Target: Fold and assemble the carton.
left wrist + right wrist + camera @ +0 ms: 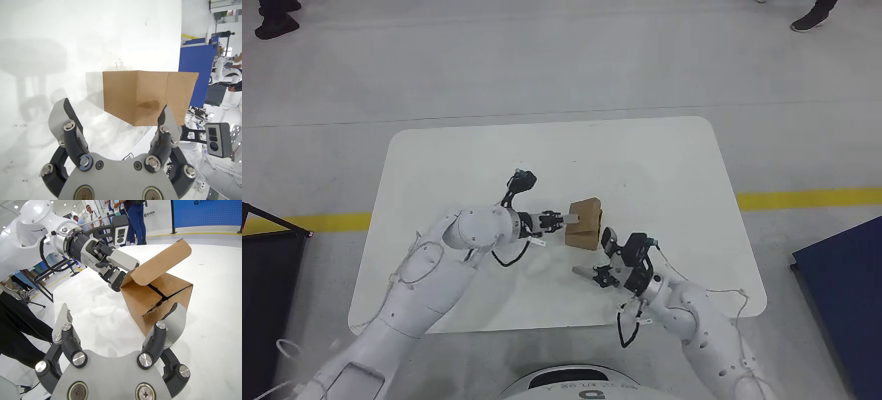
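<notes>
White desk (672,160), showroom behind: the brown carton (585,222) is seen near the middle, one flap (162,260) raised, flanked by the left claw (115,108) and right claw (120,307), both released. The carton is best braced while that flap is pressed square.

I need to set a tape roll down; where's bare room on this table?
Bare: the white table beyond the brown cardboard carton, and the strip from carton to the right-hand edge. Crowded: around the carton, with the left gripper and right gripper beside it.
</notes>
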